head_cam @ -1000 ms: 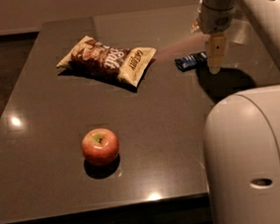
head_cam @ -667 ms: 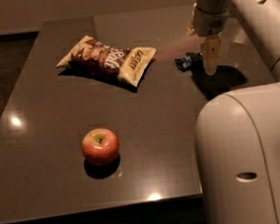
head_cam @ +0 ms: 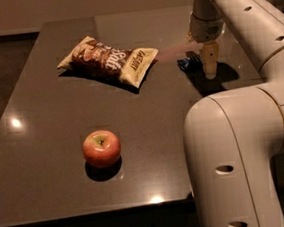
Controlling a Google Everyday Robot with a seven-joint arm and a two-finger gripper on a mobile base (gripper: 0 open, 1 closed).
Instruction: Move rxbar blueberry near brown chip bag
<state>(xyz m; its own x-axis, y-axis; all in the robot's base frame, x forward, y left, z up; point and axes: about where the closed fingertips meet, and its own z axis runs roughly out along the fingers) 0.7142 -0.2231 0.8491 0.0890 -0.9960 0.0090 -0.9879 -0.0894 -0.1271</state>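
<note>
Camera view shows your gripper [head_cam: 210,64] low over the table [head_cam: 44,145], just beside the blueberry bar [head_cam: 189,63]; you cannot tell whether it is clenched. Expect a light, flat, slippery wrapper, so pinch across its narrow sides. The chip bag [head_cam: 108,61] lies nearby, apart.

- A dark, glossy bench [head_cam: 51,159] fills most of the frame, with its front edge along the bottom.
- Two bright glints sit on it, one at mid left [head_cam: 16,122] and one at the lower centre edge [head_cam: 156,199].
- A pale beige wall [head_cam: 71,6] runs across the top.
- The floor [head_cam: 2,73] at the upper left is dark (detail lost in shadow).
- The end effector [head_cam: 210,72] hangs at the upper right, over the bench's far right part.
</note>
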